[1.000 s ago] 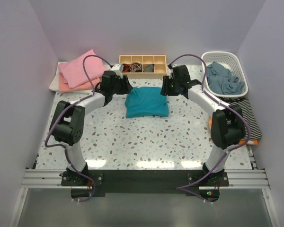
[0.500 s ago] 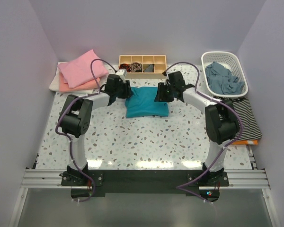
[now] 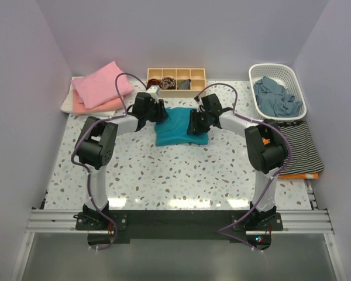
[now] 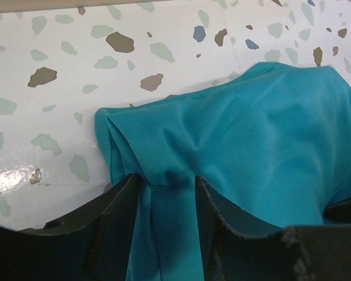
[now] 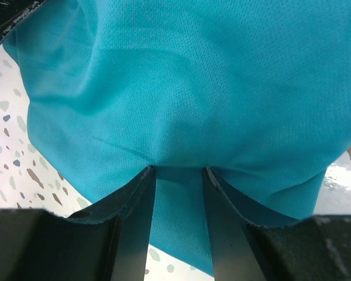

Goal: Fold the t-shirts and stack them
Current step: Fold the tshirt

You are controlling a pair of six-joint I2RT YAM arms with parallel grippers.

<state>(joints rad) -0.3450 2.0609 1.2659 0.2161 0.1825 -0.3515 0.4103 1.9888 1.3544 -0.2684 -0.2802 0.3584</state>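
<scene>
Teal t-shirt [image 3: 180, 126] is lying folded at the upper centre of the top view. Left gripper [image 4: 167, 182] and right gripper [image 5: 177, 171] are each at it with part-open jaws, not yet pinching it.

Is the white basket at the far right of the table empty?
No, the basket holds crumpled grey-blue cloth.

Both of mine are the same build: left arm [image 3: 96, 146] and right arm [image 3: 267, 152] are white tube links with chunky black joint housings. A purple cable [image 3: 124, 75] loops off each one. The fingers [image 4: 114, 216] are matte black, flat-sided slabs, edges a bit chewed and pale. There's a tiny green light [image 3: 257, 239] by the right base [image 3: 261, 221].
</scene>
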